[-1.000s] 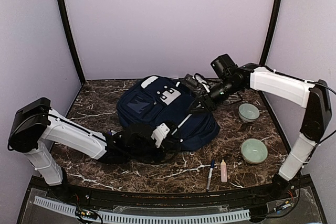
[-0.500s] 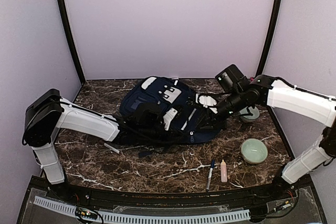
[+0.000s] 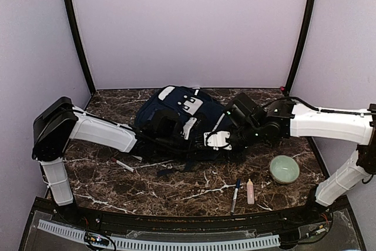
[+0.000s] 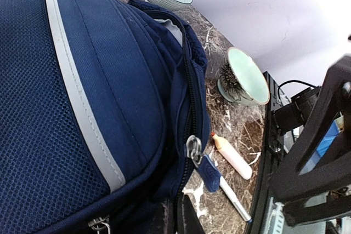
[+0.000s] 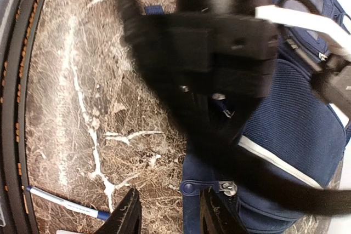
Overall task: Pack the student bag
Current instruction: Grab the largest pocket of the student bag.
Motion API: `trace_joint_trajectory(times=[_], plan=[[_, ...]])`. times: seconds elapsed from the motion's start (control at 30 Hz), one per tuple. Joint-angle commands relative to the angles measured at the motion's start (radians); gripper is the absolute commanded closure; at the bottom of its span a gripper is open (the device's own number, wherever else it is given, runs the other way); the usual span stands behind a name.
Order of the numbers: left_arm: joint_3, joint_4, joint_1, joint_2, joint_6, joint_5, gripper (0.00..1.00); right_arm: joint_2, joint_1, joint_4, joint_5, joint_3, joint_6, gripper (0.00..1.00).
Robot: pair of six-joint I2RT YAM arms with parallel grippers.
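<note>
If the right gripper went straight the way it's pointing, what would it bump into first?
Probably the bag: its zippered edge lies just ahead of the open right gripper. Depth is unclear, so it might touch the table first.

The student bag (image 4: 66,108) is presenting as matt navy cloth, with coarse mesh weave on its panels and finer weave along the seams. Its stripe (image 4: 79,105) is reading as smooth grey tape with a faint sheen. The zip pull (image 4: 192,149) is showing bright metal. The table (image 3: 176,189) is showing a polished brown stone-look surface, veined white. The bowl (image 4: 244,75) is gleaming with pale green glaze. The tube (image 4: 233,157) is looking like smooth plastic. The arm shells (image 3: 100,133) are appearing as smooth white plastic.
</note>
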Motion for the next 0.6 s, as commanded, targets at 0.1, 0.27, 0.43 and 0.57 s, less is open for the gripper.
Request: trace_joint_trajectory(times=[0.1,0.27,0.43,0.57], plan=[[0.052,0.113,0.032,-0.015,-0.095,0.082,1.00,0.006,0.068,0.098,0.207,-0.087,-0.055,0.62],[0.053,0.109,0.036,-0.013,-0.101,0.084,1.00,0.005,0.092,0.172,0.305,-0.132,-0.069,0.58],[0.055,0.109,0.037,-0.012,-0.105,0.089,1.00,0.010,0.099,0.217,0.340,-0.151,-0.075,0.58],[0.058,0.109,0.037,-0.009,-0.109,0.095,1.00,0.009,0.110,0.262,0.380,-0.168,-0.083,0.59]])
